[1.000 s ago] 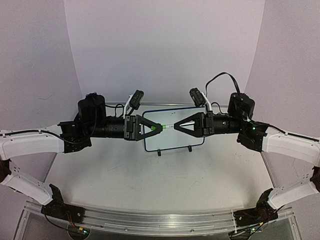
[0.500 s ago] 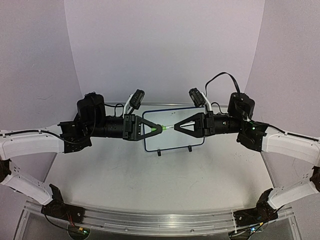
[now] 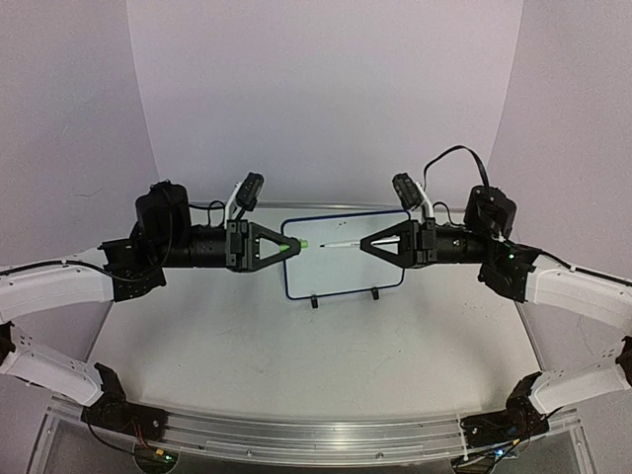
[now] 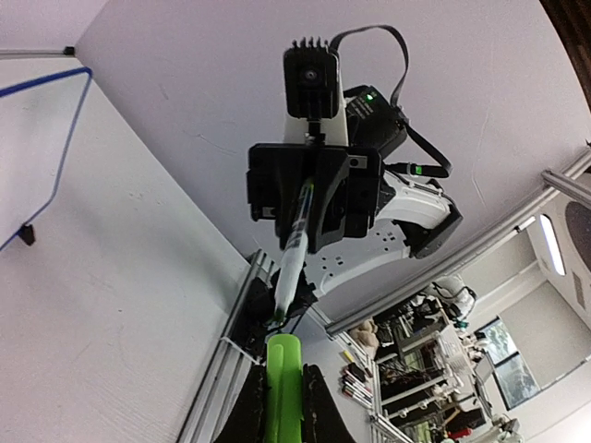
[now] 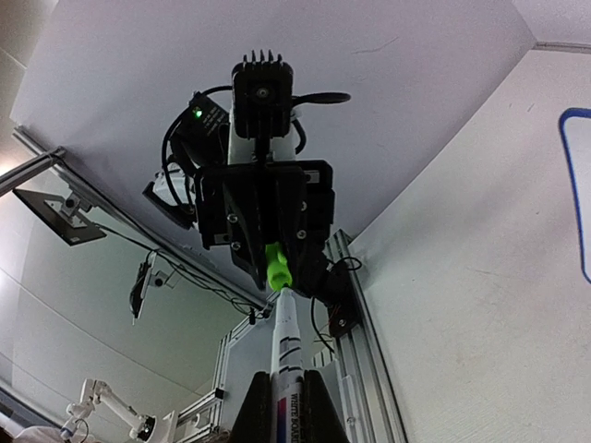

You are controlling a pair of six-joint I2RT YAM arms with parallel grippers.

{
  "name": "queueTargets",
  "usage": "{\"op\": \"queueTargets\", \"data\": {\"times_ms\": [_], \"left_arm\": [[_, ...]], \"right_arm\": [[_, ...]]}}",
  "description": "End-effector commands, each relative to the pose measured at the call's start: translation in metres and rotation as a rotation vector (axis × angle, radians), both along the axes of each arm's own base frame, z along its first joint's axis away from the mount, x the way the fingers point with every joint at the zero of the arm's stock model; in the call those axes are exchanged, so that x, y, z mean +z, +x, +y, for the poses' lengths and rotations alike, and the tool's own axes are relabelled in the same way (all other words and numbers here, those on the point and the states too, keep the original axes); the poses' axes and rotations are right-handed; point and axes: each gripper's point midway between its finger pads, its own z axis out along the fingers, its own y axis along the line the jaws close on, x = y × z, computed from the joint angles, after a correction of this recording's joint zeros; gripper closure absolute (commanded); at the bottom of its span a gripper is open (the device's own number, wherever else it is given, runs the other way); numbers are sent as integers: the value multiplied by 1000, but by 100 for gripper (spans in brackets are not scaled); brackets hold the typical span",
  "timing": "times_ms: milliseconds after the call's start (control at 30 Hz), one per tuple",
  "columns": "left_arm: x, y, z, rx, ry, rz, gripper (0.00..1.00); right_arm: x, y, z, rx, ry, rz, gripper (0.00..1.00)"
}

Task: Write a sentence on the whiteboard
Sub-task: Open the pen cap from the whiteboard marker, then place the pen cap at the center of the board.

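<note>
A small whiteboard [image 3: 344,272] with a thin blue rim stands upright on two black feet [image 3: 314,302] at the back middle of a pale table [image 3: 296,355]. Its face is turned toward the arms. No sentence shows on it: the white surface looks blank in the overhead view, so the writing appears not to have begun.

Just in front of the board, at about its upper half, the two arms reach in from either side and point at each other, nearly level. The right gripper [image 3: 363,244] is clamped on a white pen [image 3: 341,244], which sticks out leftward with its writing end toward the other arm. The left gripper [image 3: 293,246] is pinched on the bright green cap [image 3: 301,244]. A short gap separates the cap from the pen's tip, and the two lie on one line.

That straight, facing line-up fits pulling a cap off along the pen's length, one arm anchoring each part. Each wrist camera looks along its own piece at the opposite gripper, and each catches only a sliver of the board's blue rim at the edge of its view.

With the cap off, the step in hand seems to be finishing the uncapping. The right arm would next need to turn the pen's tip toward the board. The board's light footing may let it slide or tip under pressure.
</note>
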Motion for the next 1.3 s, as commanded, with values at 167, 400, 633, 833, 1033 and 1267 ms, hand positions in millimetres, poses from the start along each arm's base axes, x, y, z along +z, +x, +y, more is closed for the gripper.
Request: {"op": "queueTargets", "data": {"times_ms": [167, 400, 633, 833, 1033, 1267], "left_arm": [[-9, 11, 31, 129, 74, -49, 100], [-129, 37, 51, 303, 407, 101, 100], [-212, 37, 35, 271, 580, 222, 100], [-246, 38, 22, 250, 637, 246, 100], [-267, 36, 22, 247, 665, 278, 95], [-276, 37, 25, 263, 695, 287, 82]], "right_arm": [[16, 3, -22, -38, 41, -42, 100], [-12, 18, -28, -155, -88, -34, 100], [-35, 27, -33, -238, -152, 0, 100], [-57, 34, -34, -293, -195, 37, 100], [-74, 35, -36, -319, -227, 58, 100], [-82, 38, -36, -332, -246, 60, 100]]}}
